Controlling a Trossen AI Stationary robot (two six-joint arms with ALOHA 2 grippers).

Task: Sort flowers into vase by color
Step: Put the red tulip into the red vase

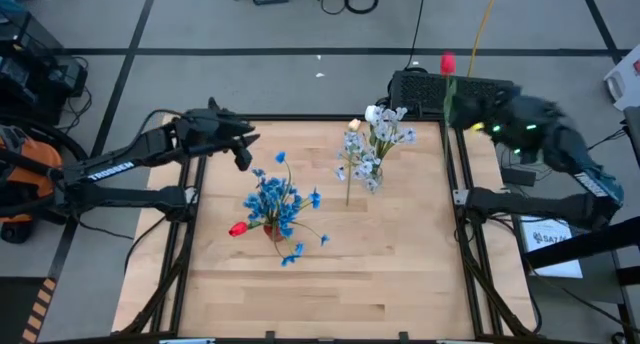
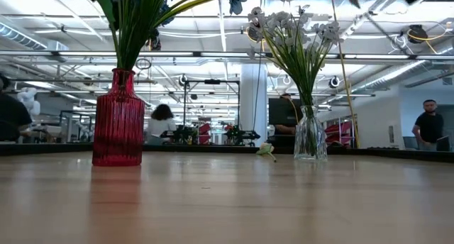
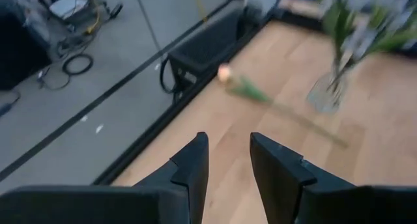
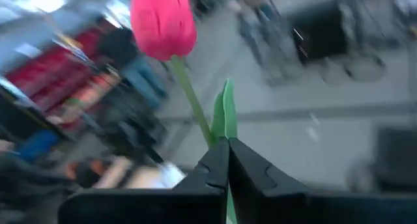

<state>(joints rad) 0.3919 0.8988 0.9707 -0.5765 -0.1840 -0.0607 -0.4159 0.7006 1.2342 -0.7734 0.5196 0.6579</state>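
Risk first: red tulip (image 4: 163, 22) is pinched above the middle of its thin stem by the right pincer (image 4: 228, 160), with the heavy head a short way above the grip and a long stretch of stem below, so swing or slip in the fingers could be expected on the way across, and the stem tip could miss a vase mouth. Blue clusters (image 1: 275, 199) crowd the red vase (image 2: 118, 120), so a snag on entry is judged likely; a knocked vase is possible too.

Right arm is raised off the far right corner of the worktop (image 1: 330, 284), pincer pressed together on the stem, tulip held upright beyond the worktop edge. Left pincer (image 3: 228, 162) is spread and empty, held above the far left part of the worktop, angled toward a cream tulip (image 3: 225, 72) lying flat near the far edge, beside the clear vase (image 2: 310, 136) of pale sprays (image 1: 375, 144). Another red tulip (image 1: 238, 228) is seen low at the red vase. Sorting is judged unfinished.
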